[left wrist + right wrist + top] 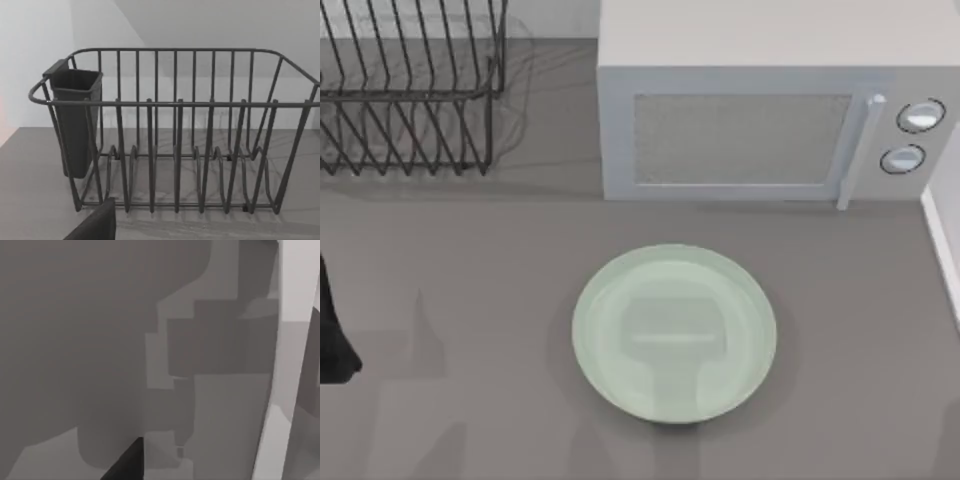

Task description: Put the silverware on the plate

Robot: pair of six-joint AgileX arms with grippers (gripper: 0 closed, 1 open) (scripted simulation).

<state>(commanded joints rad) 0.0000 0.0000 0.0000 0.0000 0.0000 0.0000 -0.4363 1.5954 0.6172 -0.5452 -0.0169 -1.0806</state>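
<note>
Pincer state on either arm cannot be told from these pictures — the left arm (332, 330) shows as a dark shape at the left edge of the worktop (450, 290) in the top view, and a dark finger tip (97, 224) pokes into the left wrist view, but not enough to judge open or closed. A similar dark tip (127, 460) edges into the right wrist view, over bare grey surface with blocky shadows.

The plate (674, 333), pale green and glossy, lies empty on the worktop, in front of the grey microwave (760, 110) and apart from it. A wire dish rack (410, 90) stands at the back left; the left wrist camera faces it squarely, and a dark cutlery cup (75, 120) hangs on one end of it. I cannot make out the spoon — it may sit inside that cup, hidden by its walls.

My reading: the task is at its start, nothing on the plate yet. The next move calls for finding the spoon, likely by bringing the left arm over the cup, then a narrow grasp on its thin handle.
</note>
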